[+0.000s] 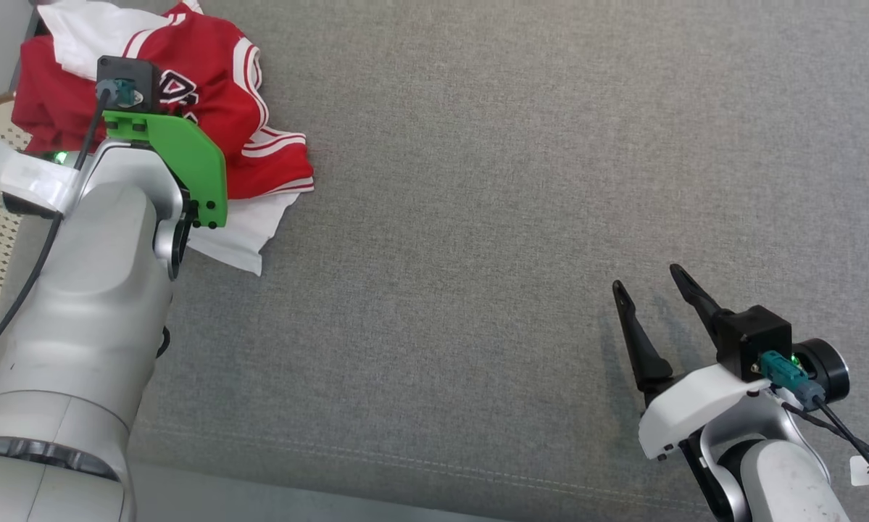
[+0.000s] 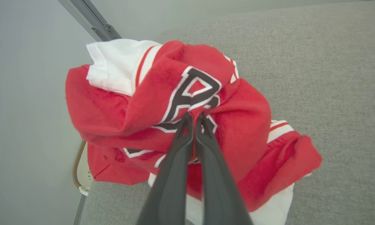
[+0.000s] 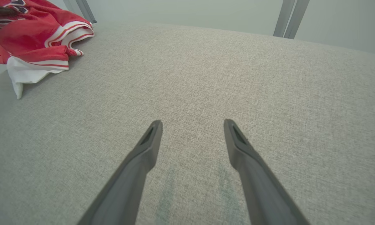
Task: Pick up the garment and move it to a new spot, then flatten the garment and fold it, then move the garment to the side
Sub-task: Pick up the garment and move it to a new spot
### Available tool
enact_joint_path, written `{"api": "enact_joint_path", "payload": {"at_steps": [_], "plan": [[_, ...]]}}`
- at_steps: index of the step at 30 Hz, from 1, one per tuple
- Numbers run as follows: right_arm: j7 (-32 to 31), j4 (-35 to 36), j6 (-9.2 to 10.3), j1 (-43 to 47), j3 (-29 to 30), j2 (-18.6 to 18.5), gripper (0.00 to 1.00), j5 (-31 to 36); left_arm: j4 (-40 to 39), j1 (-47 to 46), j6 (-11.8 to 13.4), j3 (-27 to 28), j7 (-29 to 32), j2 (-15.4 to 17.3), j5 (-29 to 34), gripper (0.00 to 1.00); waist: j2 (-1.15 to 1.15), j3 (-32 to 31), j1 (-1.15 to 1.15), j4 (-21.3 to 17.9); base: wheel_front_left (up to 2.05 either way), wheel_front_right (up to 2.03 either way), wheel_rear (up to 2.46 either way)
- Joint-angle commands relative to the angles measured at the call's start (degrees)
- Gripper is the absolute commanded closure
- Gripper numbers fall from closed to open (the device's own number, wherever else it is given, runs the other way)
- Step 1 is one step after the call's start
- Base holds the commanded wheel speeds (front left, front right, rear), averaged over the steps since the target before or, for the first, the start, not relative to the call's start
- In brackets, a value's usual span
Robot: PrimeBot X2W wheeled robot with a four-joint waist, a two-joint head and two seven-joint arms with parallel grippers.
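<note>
Nearest us in the left wrist view, the left arm's two dark fingers rise from the bottom edge. Their tips meet at mid-frame on the garment. The left jaws are closed tight, and the red cloth puckers toward the tips beside the black letter, so we judge they have hold of a thin fold.

The garment is a crumpled red and white heap at the upper left of the head view. It lies on the grey surface, close to that surface's left edge. A white hem trails toward the lower right of the heap.

We see three risks:

- **Slipping grip:** the pinch looks shallow, on one ridge of cloth, so the fold could slide out once the weight comes on.
- **One layer only:** if a single layer is caught, the rest may unroll and drag along the surface.
- **The near edge:** a trailing sleeve could fall over it or catch on the metal post beyond.

Far off at the lower right of the head view, the right arm's fingers stand over bare surface. The right jaws are spread wide and hold nothing, so they are too far away to catch a slip.
</note>
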State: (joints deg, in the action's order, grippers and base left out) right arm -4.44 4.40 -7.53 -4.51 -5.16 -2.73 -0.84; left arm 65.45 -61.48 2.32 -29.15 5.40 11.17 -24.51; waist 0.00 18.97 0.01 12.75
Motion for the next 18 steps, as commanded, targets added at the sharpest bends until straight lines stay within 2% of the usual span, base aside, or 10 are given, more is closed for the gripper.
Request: {"api": "enact_joint_path", "payload": {"at_steps": [1, 9, 18], "plan": [[0.4, -0.5, 0.08, 0.6, -0.2, -0.3, 0.00, -0.7, -0.2, -1.2, -0.3, 0.0, -1.4, -0.4, 0.0, 1.00, 0.00, -1.5, -0.01, 0.2, 0.00, 0.00, 0.00], [2.3, -3.7, 0.08, 1.0, -0.4, -0.3, 0.00, -3.0, -3.3, -4.3, -2.8, -0.7, -7.7, -3.7, -0.5, 1.00, 0.00, -7.0, -0.01, -0.3, 0.00, 0.00, 0.00], [4.6, -7.3, 0.08, 2.5, -0.2, -0.3, 0.00, -6.0, -7.5, -5.7, -5.8, -3.1, -10.5, -7.4, -1.6, 1.00, 0.00, -14.3, -0.01, -5.2, 0.00, 0.00, 0.00]]}}
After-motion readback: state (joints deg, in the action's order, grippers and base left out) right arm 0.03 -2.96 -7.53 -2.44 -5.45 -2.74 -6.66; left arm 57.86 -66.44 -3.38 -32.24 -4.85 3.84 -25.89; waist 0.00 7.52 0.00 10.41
